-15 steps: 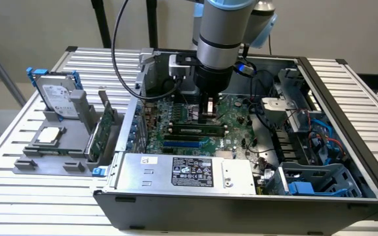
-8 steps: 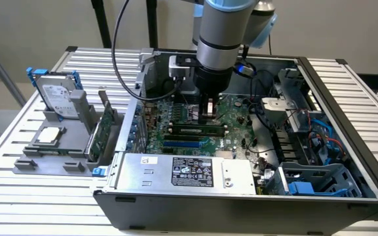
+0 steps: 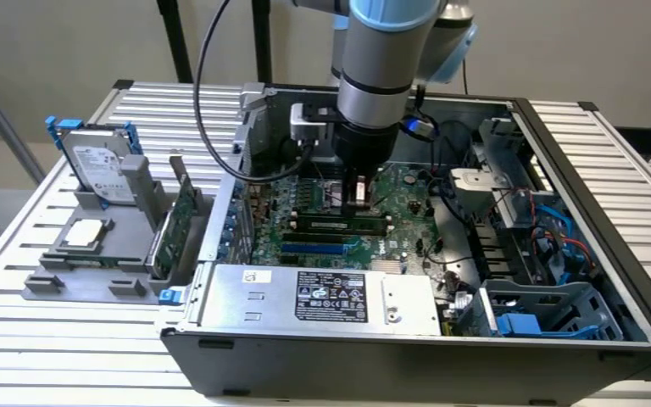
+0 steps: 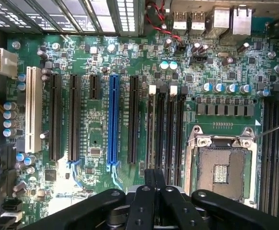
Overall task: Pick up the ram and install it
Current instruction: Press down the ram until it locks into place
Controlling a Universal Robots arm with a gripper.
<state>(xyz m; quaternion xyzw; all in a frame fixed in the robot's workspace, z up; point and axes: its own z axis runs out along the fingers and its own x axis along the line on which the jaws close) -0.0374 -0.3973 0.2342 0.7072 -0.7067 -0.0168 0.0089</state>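
Currently in the install step, not the pick: gripper (image 4: 155, 184) is down inside the case (image 3: 416, 356), hanging over the motherboard (image 4: 96, 143). Jaws look clamped together above a thin dark strip seen edge-on, which I read as the ram (image 4: 152, 175); its chips aren't visible from this angle, so that's a judgement. In the exterior view the gripper (image 3: 358, 193) sits low over the board, and I can't tell whether the stick's lower edge is fully seated yet. The black DIMM slots (image 4: 166, 124) with white latches (image 4: 152, 89) run just beside the CPU socket (image 4: 221, 167), and the strip sits in the slot furthest from that socket. The socket itself is open and bare. Seating from here calls for the closed fingers to press the stick, already in the slot between its latches, straight down with no tilt. Skew would risk jamming against the slot wall.
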